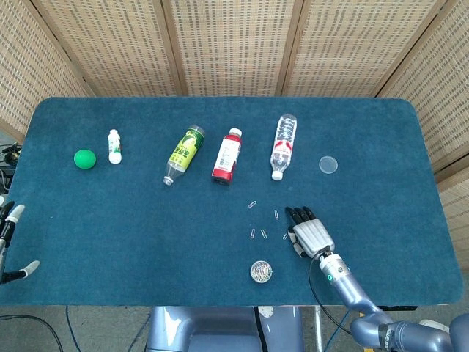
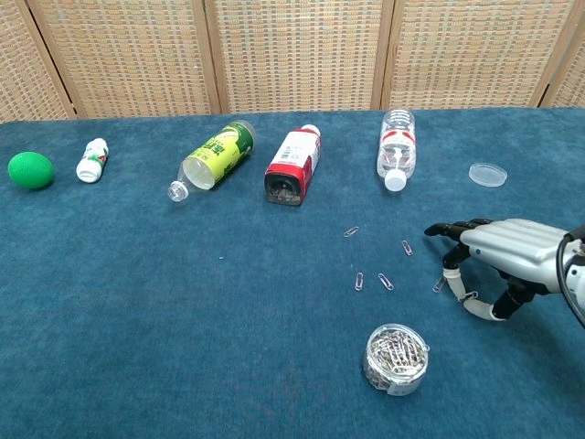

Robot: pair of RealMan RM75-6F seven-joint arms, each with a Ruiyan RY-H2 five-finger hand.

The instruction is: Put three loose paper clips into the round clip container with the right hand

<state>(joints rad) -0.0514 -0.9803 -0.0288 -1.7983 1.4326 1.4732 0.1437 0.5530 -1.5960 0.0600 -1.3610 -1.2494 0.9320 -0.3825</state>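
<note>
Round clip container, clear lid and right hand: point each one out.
round clip container point(image 2: 396, 358), chest view, on its clear side wall.
clear lid point(image 1: 328, 164), head view, at its centre.
right hand point(image 2: 508, 256), chest view, on its silver back.

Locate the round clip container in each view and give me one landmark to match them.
Head view: the round clip container sits near the table's front edge, left of the right hand.
Chest view: the container is low and right of centre, below the loose paper clips.
Shared landmark: the red bottle.
</note>
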